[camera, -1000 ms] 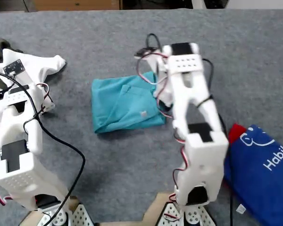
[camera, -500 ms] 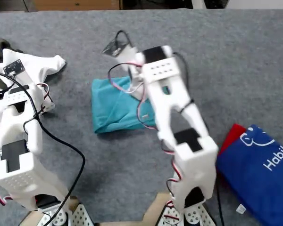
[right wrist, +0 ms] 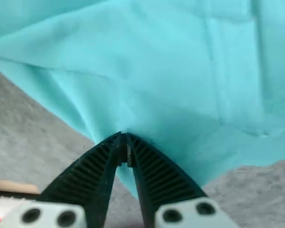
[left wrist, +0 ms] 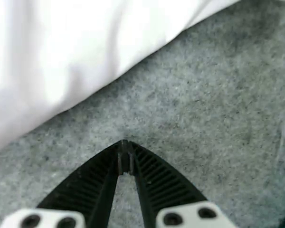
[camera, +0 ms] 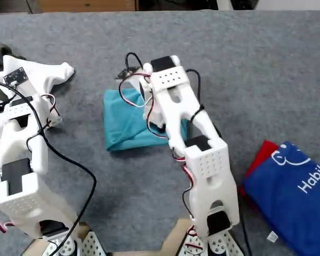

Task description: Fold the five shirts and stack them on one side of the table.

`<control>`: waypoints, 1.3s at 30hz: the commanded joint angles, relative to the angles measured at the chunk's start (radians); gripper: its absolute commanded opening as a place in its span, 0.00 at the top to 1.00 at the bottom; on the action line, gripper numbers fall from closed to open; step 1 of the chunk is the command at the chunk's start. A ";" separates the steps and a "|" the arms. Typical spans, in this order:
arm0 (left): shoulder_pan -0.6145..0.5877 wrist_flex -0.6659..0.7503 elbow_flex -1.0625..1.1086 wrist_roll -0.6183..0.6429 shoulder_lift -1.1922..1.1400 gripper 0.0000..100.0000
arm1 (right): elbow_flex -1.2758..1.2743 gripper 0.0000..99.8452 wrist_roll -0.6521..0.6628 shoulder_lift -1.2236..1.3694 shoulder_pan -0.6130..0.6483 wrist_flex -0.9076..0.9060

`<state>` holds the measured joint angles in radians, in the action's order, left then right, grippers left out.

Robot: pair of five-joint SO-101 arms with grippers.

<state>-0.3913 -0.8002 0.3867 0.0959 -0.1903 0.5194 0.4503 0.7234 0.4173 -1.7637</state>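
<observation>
Folded shirt (camera: 122, 124) centre, crumpled shirt (camera: 40, 74) left, stack (camera: 293, 197) right

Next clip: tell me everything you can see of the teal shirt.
The teal shirt is thin, smooth-looking cloth, folded into a rough rectangle with soft creases and a stitched seam. It lies flat near the middle of the gray table. The right arm crosses over it and hides part of it from above. The right gripper is shut but empty, with the closed tips over the cloth near its edge.
</observation>
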 commanded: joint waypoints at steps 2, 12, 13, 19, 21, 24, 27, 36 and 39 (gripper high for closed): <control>-0.003 0.014 -0.052 0.009 0.005 0.98 | -0.102 1.00 -0.008 -0.094 -0.044 -0.018; -0.003 0.014 -0.052 0.009 0.005 0.98 | 0.248 0.99 -0.009 -0.093 -0.047 0.031; -0.003 0.014 -0.052 0.009 0.005 0.98 | 0.298 0.99 -0.009 -0.091 -0.036 0.034; -0.003 0.014 -0.052 0.009 0.005 0.98 | 0.484 0.99 -0.009 0.047 0.025 0.094; -0.003 0.014 -0.052 0.009 0.005 0.98 | 0.536 0.99 -0.011 0.124 0.048 0.114; -0.003 0.014 -0.052 0.009 0.005 0.98 | 0.651 0.99 -0.011 0.223 0.091 0.118; -0.003 0.014 -0.052 0.009 0.005 0.98 | 0.782 0.99 -0.011 0.303 0.130 0.112; -0.005 0.014 -0.052 0.011 0.005 0.98 | 0.885 0.99 -0.011 0.406 0.145 0.080; -0.003 0.014 -0.052 0.011 0.005 0.98 | 0.885 0.99 -0.011 0.406 0.139 0.035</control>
<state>-0.3913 -0.8002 0.3867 0.0959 -0.1903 1.3495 0.4503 1.1377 0.5508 -1.6932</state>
